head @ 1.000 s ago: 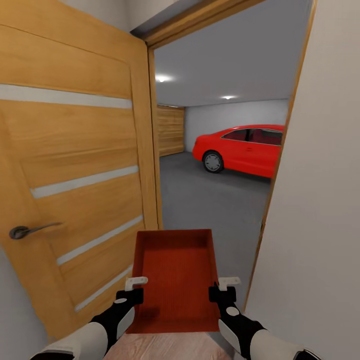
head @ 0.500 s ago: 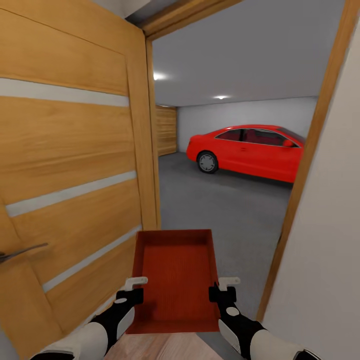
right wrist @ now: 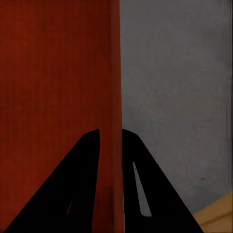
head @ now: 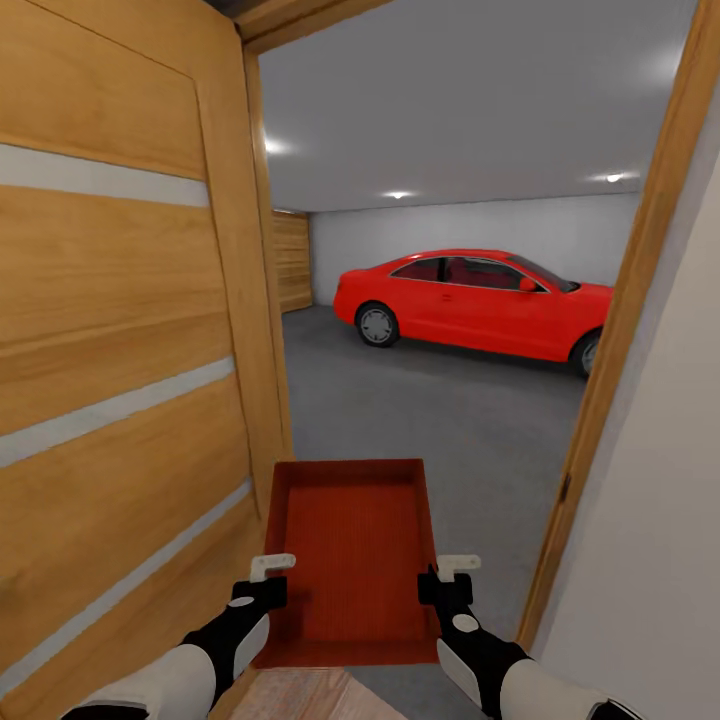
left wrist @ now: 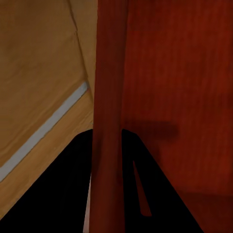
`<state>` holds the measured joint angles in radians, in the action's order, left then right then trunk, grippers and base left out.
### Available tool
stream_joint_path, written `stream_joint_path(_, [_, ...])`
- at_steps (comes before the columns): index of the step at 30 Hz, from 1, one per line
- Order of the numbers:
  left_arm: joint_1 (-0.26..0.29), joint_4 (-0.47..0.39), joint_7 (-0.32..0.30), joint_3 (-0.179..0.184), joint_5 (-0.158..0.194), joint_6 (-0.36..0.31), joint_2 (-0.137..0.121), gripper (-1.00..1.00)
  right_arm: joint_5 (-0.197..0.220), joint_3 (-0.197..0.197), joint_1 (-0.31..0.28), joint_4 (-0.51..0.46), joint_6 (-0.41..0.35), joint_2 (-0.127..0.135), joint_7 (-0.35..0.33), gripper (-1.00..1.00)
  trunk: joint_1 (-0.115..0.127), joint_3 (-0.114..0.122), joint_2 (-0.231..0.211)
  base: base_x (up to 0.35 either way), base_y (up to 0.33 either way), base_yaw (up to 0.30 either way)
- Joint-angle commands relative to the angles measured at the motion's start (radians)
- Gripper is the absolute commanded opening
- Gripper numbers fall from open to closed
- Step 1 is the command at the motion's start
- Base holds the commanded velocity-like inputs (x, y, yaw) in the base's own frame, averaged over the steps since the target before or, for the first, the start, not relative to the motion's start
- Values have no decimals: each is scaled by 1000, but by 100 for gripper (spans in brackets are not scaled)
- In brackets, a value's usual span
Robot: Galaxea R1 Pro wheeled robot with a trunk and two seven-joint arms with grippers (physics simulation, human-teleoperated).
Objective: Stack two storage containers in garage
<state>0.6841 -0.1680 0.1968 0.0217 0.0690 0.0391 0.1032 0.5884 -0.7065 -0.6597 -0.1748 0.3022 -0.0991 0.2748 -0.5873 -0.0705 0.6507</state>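
Item one: a storage container (head: 350,560), orange-red, open top, ribbed floor. You hold it out in front of the trunk, long axis pointing straight ahead through the doorway, short near wall toward you.

Item two: your left gripper (head: 262,585), clenched on the container's left long wall; in the left wrist view that wall runs up between the two black fingers (left wrist: 73,194). Item three: your right gripper (head: 448,583), clenched the same way on the right long wall (the right wrist view shows the rim pinched between its fingers (right wrist: 77,189)). Both arms sit equally near the load, near the middle of its sides.

Item four: an open wooden door (head: 120,380) close along your left, frosted strips across it. Item five: the door frame (head: 625,350) on your right. Item six: the garage floor (head: 430,410), grey, lying straight ahead past the container's far edge. Item seven: a red car (head: 480,305) parked well beyond.

The set-down spot lies forward, along the container's long axis.
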Motion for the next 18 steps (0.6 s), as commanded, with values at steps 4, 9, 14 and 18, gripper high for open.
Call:
stream_joint_path(4, [0, 1, 10, -26, 2, 4, -16, -100, -22, 21, -2, -5, -3, -1, -9, -100, -1, -2, 2, 297, 219, -281])
stream_joint_path(9, [1, 1, 10, -26, 2, 4, -16, -100, -22, 21, -2, -5, -3, -1, -9, -100, -1, -2, 2, 297, 219, -282])
stream_joint_path(14, [0, 0, 10, -25, 2, 4, -16, -100, -22, 21, -2, -5, -3, -1, -9, -100, -1, -2, 2, 297, 219, -282])
stream_joint_path(18, [0, -1, 10, -25, 2, 4, -16, -100, -22, 21, -2, -5, -3, -1, -9, -100, -1, -2, 2, 297, 219, -282])
